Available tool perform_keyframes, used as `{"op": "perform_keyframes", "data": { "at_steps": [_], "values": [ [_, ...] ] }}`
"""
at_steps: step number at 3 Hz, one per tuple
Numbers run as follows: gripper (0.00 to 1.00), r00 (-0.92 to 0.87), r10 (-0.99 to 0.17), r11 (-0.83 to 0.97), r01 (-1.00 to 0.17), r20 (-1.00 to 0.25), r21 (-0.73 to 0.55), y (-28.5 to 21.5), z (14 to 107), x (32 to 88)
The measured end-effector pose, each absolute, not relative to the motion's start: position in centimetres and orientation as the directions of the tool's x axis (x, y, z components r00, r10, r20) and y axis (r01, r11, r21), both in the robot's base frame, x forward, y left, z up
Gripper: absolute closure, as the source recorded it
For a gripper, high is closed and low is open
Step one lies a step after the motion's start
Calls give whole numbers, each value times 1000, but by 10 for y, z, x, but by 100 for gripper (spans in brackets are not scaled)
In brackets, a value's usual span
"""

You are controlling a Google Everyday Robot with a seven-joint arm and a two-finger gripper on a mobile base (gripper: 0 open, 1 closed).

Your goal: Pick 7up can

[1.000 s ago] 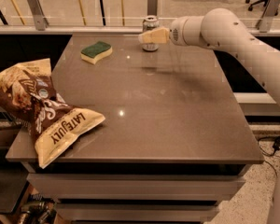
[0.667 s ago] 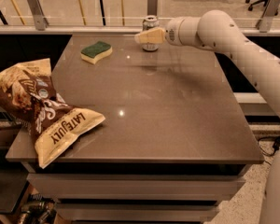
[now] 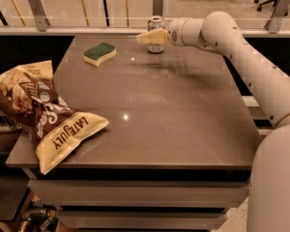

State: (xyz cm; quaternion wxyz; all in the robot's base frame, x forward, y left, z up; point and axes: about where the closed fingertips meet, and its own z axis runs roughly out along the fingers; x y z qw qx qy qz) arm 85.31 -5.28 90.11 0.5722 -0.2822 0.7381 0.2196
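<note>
The 7up can (image 3: 156, 22) stands upright near the far edge of the brown table (image 3: 159, 105), a little right of its middle. It is silvery grey with a shiny top. My gripper (image 3: 151, 36), cream-coloured at the end of the white arm (image 3: 241, 57), reaches in from the right and overlaps the can's middle at can height. The can's top and base show above and below it. I cannot tell whether the gripper touches the can.
A green and yellow sponge (image 3: 99, 53) lies at the far left of the table. A brown chip bag (image 3: 43, 117) hangs over the front left corner. A railing with glass runs behind the table's far edge.
The gripper has moved slightly left across the can. The can, sponge and chip bag have not moved.
</note>
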Motion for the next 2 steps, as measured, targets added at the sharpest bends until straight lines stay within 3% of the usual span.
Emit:
{"op": "perform_keyframes", "data": {
  "at_steps": [2],
  "values": [
    [41,-190,-159,729,-685,-969,14,-48,897,867]
  ]
}}
